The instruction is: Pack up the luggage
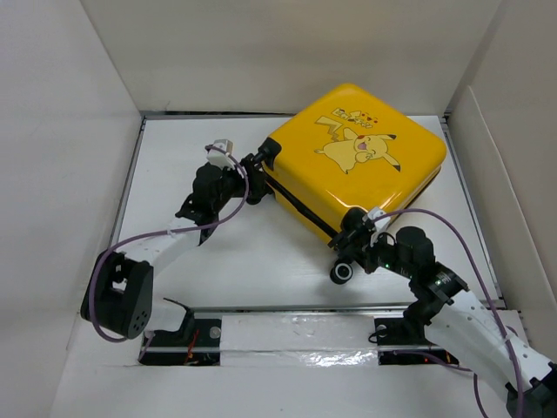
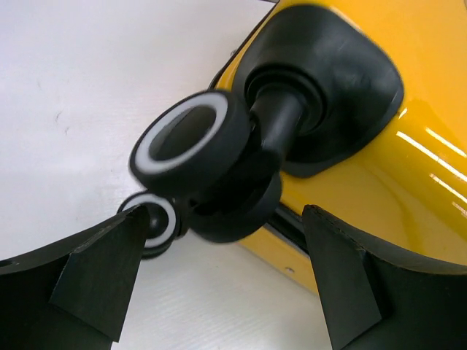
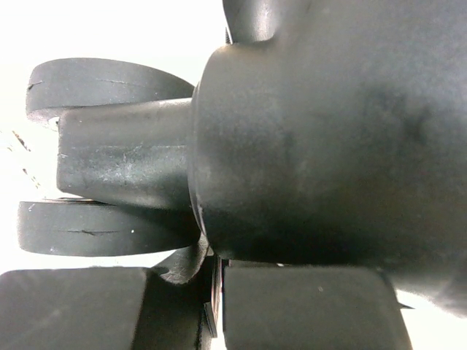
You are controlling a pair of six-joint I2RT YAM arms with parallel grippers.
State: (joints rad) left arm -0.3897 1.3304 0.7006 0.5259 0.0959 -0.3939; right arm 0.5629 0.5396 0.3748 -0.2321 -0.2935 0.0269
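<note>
Closed luggage (image 1: 357, 165) flat on worktop (image 1: 200, 261), centre-right of top view. Left gripper (image 2: 226, 233) wide open at corner wheel (image 2: 193, 142), holding nothing. Right gripper (image 3: 217, 295) fully closed beside lower wheel (image 1: 341, 273).

Glossy yellow hard-plastic luggage (image 1: 357, 165) shell, matt black plastic caster wheels (image 2: 197, 142) — white-ringed, smooth white table (image 1: 261, 252), matt

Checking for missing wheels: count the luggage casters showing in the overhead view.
2. One caster at the luggage's left corner, by the left gripper; the other caster at its near corner, beside the right gripper. More may be hidden under the shell or behind the grippers.
</note>
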